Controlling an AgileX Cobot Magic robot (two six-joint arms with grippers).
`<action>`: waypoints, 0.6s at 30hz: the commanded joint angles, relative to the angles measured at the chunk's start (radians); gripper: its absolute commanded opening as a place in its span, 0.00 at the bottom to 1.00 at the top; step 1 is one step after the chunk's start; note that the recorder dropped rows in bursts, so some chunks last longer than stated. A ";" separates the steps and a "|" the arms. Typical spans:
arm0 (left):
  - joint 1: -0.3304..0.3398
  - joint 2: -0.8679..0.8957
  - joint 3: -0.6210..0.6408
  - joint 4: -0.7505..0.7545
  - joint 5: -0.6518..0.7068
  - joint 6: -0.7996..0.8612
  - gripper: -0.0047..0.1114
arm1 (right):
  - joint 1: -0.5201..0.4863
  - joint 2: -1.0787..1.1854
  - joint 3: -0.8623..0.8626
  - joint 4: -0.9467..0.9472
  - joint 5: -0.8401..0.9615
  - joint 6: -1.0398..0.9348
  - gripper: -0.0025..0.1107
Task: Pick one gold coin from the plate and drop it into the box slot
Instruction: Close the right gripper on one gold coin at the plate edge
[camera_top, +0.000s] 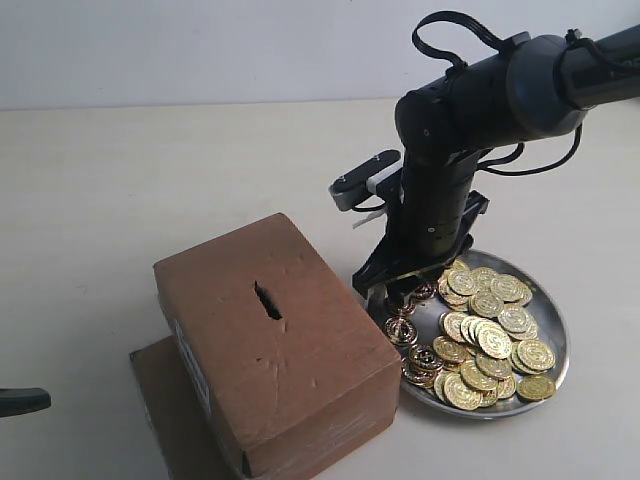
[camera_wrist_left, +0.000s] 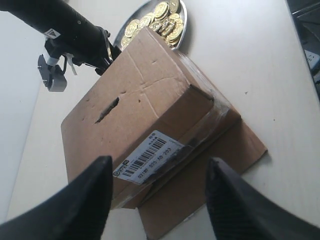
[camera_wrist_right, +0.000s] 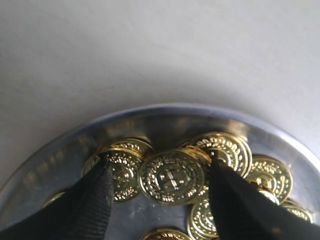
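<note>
The brown cardboard box (camera_top: 275, 350) stands left of the round silver plate (camera_top: 556, 345), its dark slot (camera_top: 268, 300) on the top face. Many gold coins (camera_top: 490, 335) are piled in the plate. My right gripper (camera_top: 400, 285) points down into the plate's near-box side. In the right wrist view my right gripper (camera_wrist_right: 161, 165) is open, its fingers either side of one gold coin (camera_wrist_right: 171, 177) lying flat on others. My left gripper (camera_wrist_left: 159, 162) is open and empty, held back from the box (camera_wrist_left: 145, 95), facing its white label (camera_wrist_left: 150, 156) and slot (camera_wrist_left: 106, 110).
A flat brown cardboard sheet (camera_wrist_left: 215, 170) lies under the box and sticks out beside it. The pale table (camera_top: 120, 190) runs to a white wall behind. Only a dark tip of the left gripper (camera_top: 20, 402) shows at the exterior view's left edge.
</note>
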 joint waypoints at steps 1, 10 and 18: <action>-0.007 0.000 0.006 -0.009 -0.010 0.001 0.51 | 0.001 0.000 -0.009 0.005 -0.003 -0.004 0.50; -0.007 0.000 0.006 -0.009 -0.010 0.001 0.51 | 0.001 0.000 -0.009 0.007 0.003 -0.002 0.50; -0.007 0.000 0.006 -0.009 -0.010 0.001 0.51 | 0.001 0.041 -0.009 0.007 0.025 0.000 0.50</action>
